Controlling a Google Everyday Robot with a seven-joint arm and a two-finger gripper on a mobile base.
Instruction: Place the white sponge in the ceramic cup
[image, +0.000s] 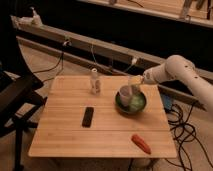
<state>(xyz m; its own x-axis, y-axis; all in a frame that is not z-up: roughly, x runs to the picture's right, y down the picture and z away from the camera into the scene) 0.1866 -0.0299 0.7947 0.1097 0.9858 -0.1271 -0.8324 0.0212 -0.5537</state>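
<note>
The ceramic cup (124, 95) is small, white and round, and stands on the left part of the green plate (137, 106) at the table's back right. My gripper (135, 83) reaches in from the right on a white arm and hangs just above and right of the cup's rim. It is shut on the white sponge (133, 80), a small pale beige lump at its tip. The sponge is outside the cup, close over its right edge.
A tall pale bottle-shaped object (94, 81) stands at the back of the wooden table (65, 135). A flat black block (88, 116) lies mid-table. A red-orange carrot-like item (141, 143) lies near the front right edge. A black chair (15, 100) stands at the left; cables (185, 132) hang at the right.
</note>
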